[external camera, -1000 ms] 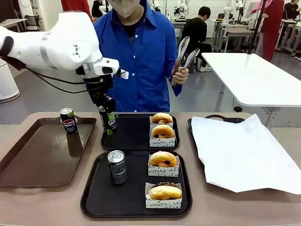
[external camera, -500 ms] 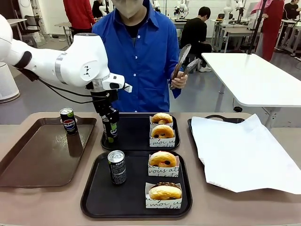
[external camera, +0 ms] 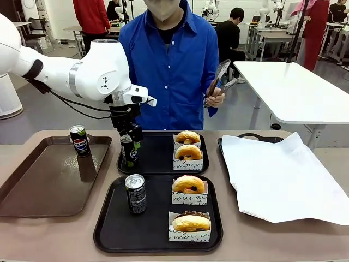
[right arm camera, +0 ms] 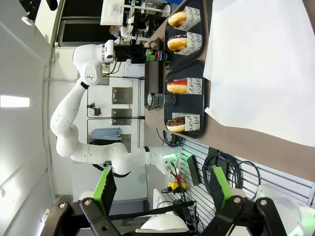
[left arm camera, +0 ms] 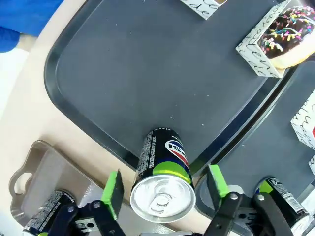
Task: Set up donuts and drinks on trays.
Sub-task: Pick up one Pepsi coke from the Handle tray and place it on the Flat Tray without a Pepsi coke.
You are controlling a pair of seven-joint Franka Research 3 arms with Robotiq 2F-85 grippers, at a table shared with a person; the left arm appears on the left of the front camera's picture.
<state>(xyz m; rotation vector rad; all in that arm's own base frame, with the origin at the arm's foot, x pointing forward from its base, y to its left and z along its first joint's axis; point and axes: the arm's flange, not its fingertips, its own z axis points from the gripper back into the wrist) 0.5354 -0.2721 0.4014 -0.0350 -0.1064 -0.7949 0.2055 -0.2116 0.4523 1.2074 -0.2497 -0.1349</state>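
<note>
Left tool (left arm camera: pixel 165 184) straddles a slim dark can (left arm camera: pixel 164 172) with a silver top, green pads (left arm camera: pixel 113 189) apart and clear of its sides. The can stands upright at the left edge of the far black tray (external camera: pixel 158 158), smooth plastic with a raised rim, beside two glazed ring donuts (external camera: pixel 188 152) in white paper sleeves. Near tray (external camera: pixel 109 229): another can (external camera: pixel 135 193), two sleeved donuts (external camera: pixel 188 184). Right tool (right arm camera: pixel 160 189) open, holding nothing.

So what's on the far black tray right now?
The far tray holds two sleeved donuts on its right side and a can at its left edge, standing between the open fingers of the left gripper. The tray floor under the can is covered.
</note>
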